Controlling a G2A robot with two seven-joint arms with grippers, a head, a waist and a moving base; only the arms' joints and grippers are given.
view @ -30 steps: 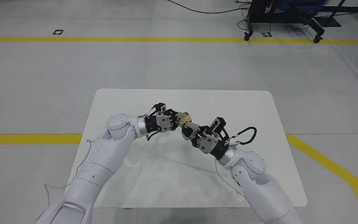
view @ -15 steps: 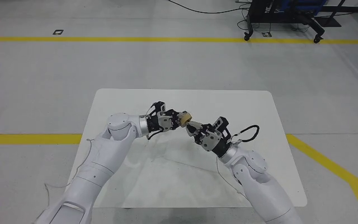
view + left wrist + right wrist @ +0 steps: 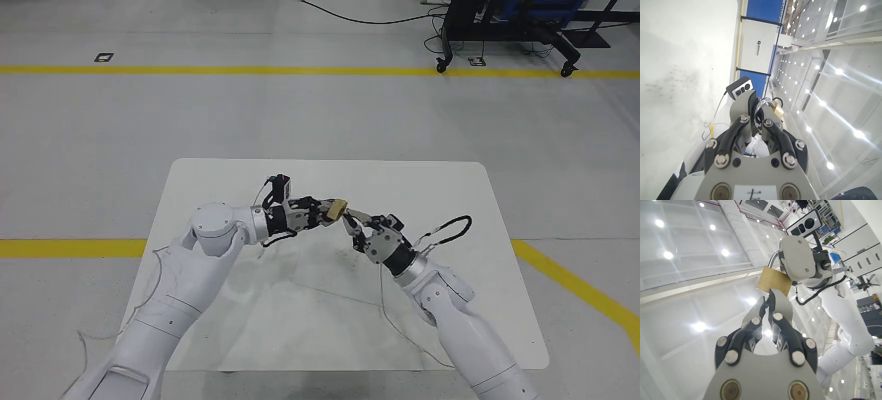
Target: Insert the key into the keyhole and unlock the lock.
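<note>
brass lock (image 3: 774,281) clenched in left jaws, key (image 3: 765,306) pinched in right jaws at keyhole: insertion step, likely needing straight push, then twist.

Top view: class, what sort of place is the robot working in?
Probably an industrial hall or robotics lab: yellow floor lines, a black wheeled rack and a lone white table on a bare grey floor.

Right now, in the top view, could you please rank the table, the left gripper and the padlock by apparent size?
Largest: table.
Then: left gripper.
Smallest: padlock, held in that gripper, so nearness hardly skews those two.
</note>
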